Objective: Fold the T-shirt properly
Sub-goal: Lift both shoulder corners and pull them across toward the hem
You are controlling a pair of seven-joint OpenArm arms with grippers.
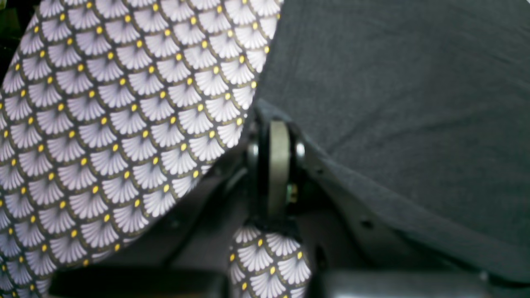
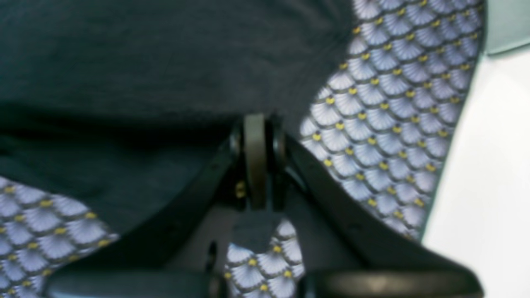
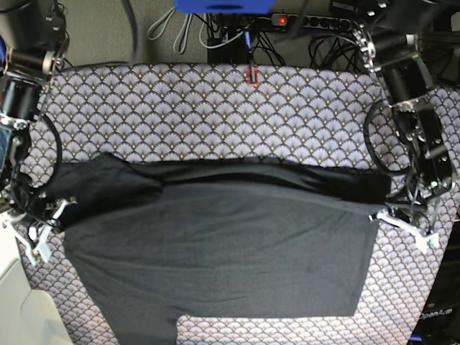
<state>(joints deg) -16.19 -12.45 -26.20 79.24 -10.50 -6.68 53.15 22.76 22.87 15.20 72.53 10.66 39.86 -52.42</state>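
Base view gives me the T-shirt (image 3: 215,251) spread wide across the middle of the tabletop (image 3: 215,115), its upper part doubled over into a long dark fold running side to side, with one sleeve lying out flat at my right side. My left gripper (image 3: 402,219) sits at one end of that fold and my right gripper (image 3: 39,226) at the other. On the left wrist camera I see the jaws closed together, pinching the cloth's hem; the right wrist camera shows the same, jaws pressed shut on the shirt's edge. Around the shirt lies the fan-patterned cover with yellow dots.
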